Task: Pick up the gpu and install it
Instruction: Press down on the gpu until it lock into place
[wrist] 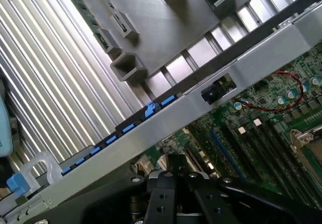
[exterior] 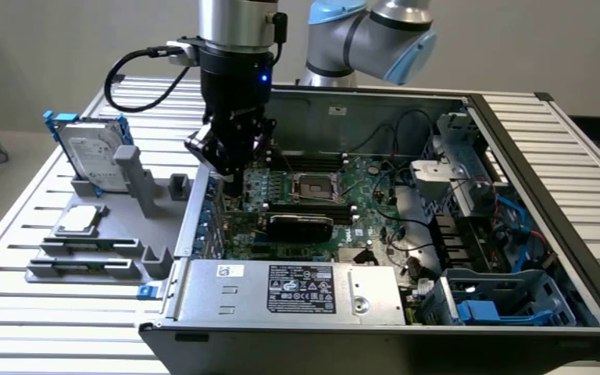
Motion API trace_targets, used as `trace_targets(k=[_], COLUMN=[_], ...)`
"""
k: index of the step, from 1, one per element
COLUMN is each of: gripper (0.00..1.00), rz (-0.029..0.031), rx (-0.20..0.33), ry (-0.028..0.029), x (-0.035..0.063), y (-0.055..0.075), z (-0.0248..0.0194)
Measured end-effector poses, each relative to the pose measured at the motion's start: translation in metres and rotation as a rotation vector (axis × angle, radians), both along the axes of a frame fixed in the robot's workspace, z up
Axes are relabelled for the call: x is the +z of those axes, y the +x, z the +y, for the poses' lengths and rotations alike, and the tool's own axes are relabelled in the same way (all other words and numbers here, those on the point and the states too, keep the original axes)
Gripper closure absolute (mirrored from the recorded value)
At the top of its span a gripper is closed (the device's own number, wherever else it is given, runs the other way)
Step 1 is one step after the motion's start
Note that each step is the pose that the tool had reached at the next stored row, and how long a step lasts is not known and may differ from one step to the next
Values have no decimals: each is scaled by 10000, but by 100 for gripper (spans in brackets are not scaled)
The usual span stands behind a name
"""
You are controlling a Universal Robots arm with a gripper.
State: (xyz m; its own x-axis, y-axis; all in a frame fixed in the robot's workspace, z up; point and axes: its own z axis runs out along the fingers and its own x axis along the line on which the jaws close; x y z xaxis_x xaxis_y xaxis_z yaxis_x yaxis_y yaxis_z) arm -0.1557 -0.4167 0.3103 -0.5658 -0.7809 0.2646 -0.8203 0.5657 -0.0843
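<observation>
The gripper hangs closed and empty over the motherboard, beside the seated gpu.

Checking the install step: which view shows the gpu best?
The exterior view: the gpu lies across the motherboard, black shroud up, beside the shut hand. The wrist view gives the motherboard and case edge; I cannot make out the card.

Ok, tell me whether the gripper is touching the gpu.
Apart. In the exterior view the shut gripper hangs toward that view's left of the gpu, with green motherboard showing between them.
</observation>
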Motion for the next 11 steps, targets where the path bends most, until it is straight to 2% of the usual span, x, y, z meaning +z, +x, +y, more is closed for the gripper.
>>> trace_targets(k=[6, 11], gripper=[89, 89], rz=[154, 304], rx=[70, 69], ry=[21, 40], x=[-41, -71], y=[0, -2], z=[-2, -1])
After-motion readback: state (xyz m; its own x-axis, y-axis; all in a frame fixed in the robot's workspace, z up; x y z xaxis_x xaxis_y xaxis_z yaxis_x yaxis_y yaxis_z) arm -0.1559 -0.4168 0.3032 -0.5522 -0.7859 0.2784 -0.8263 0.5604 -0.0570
